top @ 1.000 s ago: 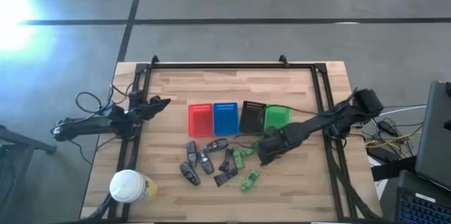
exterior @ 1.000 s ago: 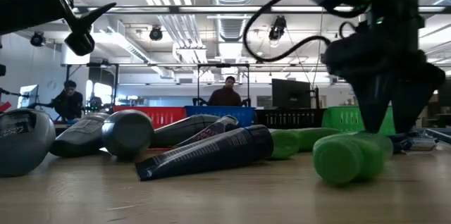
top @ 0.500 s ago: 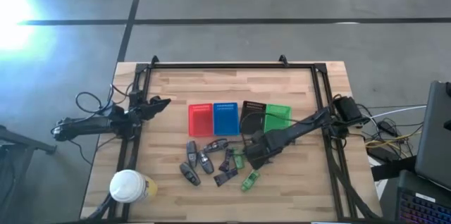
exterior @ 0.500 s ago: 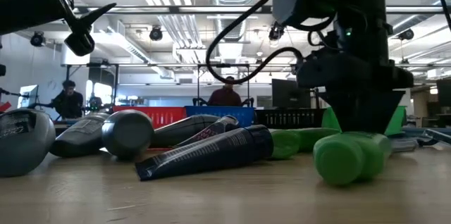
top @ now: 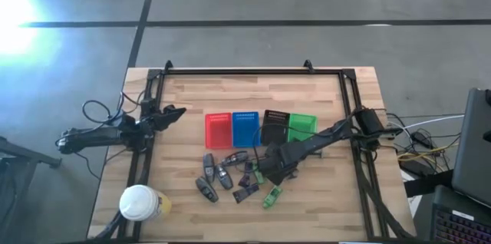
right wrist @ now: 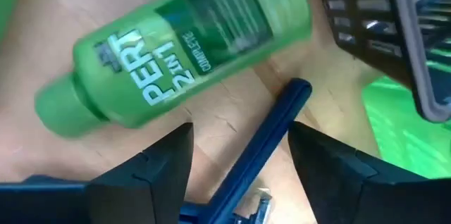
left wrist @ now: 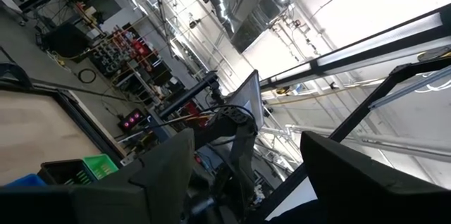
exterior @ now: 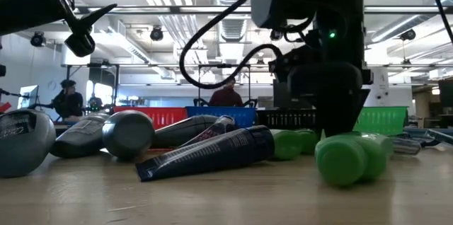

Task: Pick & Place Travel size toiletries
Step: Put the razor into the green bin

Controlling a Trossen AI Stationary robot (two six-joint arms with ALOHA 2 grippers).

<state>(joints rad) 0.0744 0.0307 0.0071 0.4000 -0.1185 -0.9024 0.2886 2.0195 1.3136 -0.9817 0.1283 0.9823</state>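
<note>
The right gripper [top: 270, 169] is down low over the right end of the toiletries pile, just near of the black tray [top: 275, 126] and the green tray [top: 301, 125]; its fingers [right wrist: 158, 162] are apart, with nothing clamped between them, and in the right wrist view a green bottle [right wrist: 176, 48] lies on its side on the wooden tabletop [top: 322, 198] just beyond the fingertips, a thin dark blue stick-like piece [right wrist: 261, 143] running in between the two fingers; a corner of the black tray [right wrist: 380, 34] shows close by in that view.

The travel size toiletries [top: 230, 176] lie loose in a cluster on the tabletop near of the row of trays, red tray [top: 218, 130], blue tray [top: 245, 127], black and green from left to right; dark grey tubes [top: 207, 169] sit on the left of the cluster, green bottles on the right, one green bottle [top: 271, 196] apart at the near right edge; in the low view a dark tube [exterior: 205, 153] lies across the middle, and a green bottle [exterior: 350, 156] lies end-on just beside the right gripper [exterior: 338, 122].

The left gripper [top: 173, 113] waits at the left edge of the tabletop, raised and well apart from the pile; its fingers [left wrist: 165, 171] stand apart and hold nothing; a white-topped yellow container [top: 141, 202] stands at the near left corner.
</note>
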